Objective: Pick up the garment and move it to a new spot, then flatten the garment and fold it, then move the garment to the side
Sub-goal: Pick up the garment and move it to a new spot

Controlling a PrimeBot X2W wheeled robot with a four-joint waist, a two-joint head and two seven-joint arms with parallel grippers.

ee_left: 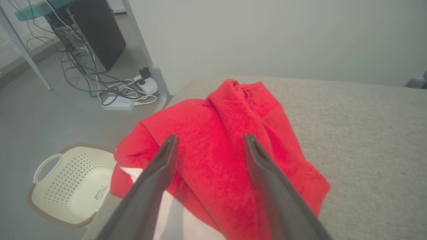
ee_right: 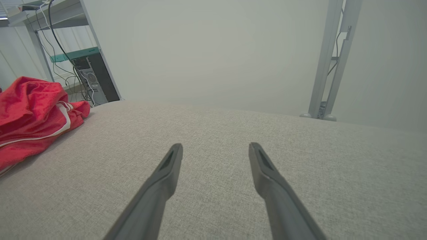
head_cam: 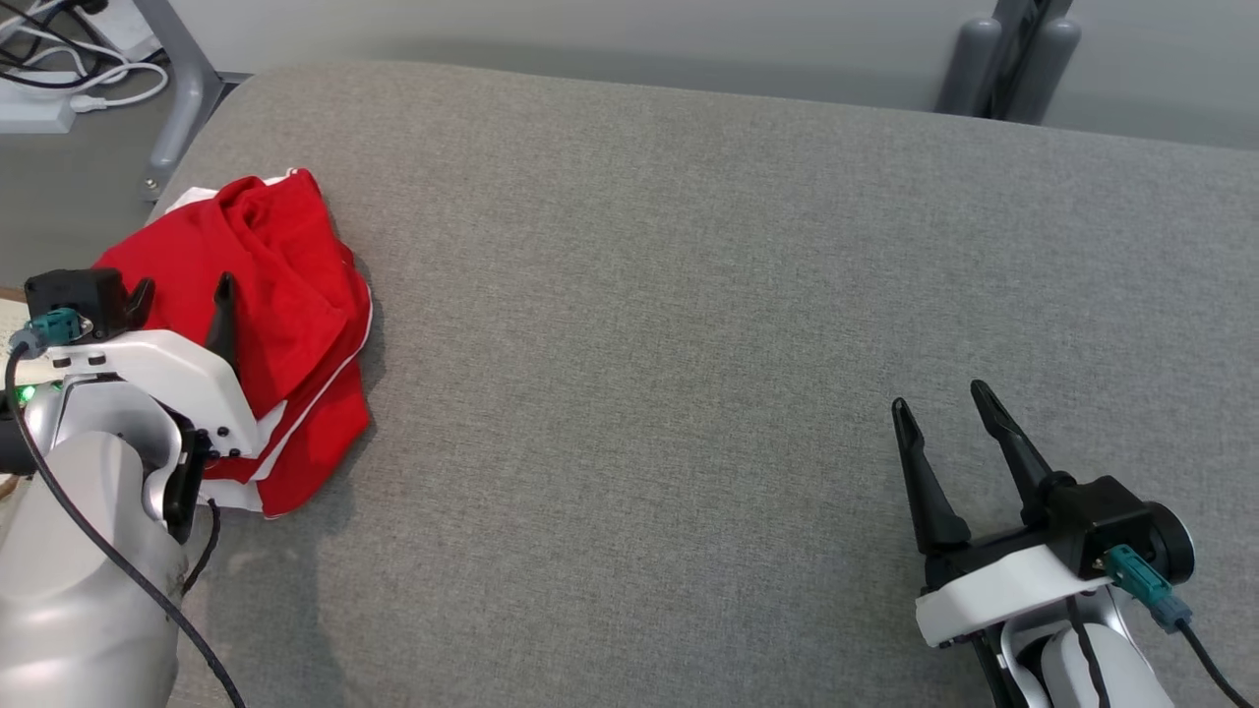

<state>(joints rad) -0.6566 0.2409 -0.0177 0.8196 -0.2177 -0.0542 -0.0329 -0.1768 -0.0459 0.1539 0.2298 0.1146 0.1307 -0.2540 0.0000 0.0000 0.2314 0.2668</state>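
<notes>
- Garment (head_cam: 295, 285): red with white trim, crumpled in a heap at the left edge of the grey cushion (head_cam: 689, 344), not yet picked up.
- Left gripper (head_cam: 187, 285): fingers spread wide, empty, poised over the heap, probably to grasp it.
- Right gripper (head_cam: 939, 398): fingers wide apart, empty, parked well clear.

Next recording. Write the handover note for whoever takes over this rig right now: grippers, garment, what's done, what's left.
Left gripper: open, poised over the red garment, gripping nothing.
Right gripper: open, empty, over bare grey cushion, far from the garment.
Garment: crumpled in a heap at the cushion's left end, near the edge; a cream laundry basket sits on the floor below.
Done: nothing that shows; garment not lifted, flattened or folded.
Left: grasp it, move it to a new spot, flatten, fold, set aside.
</notes>
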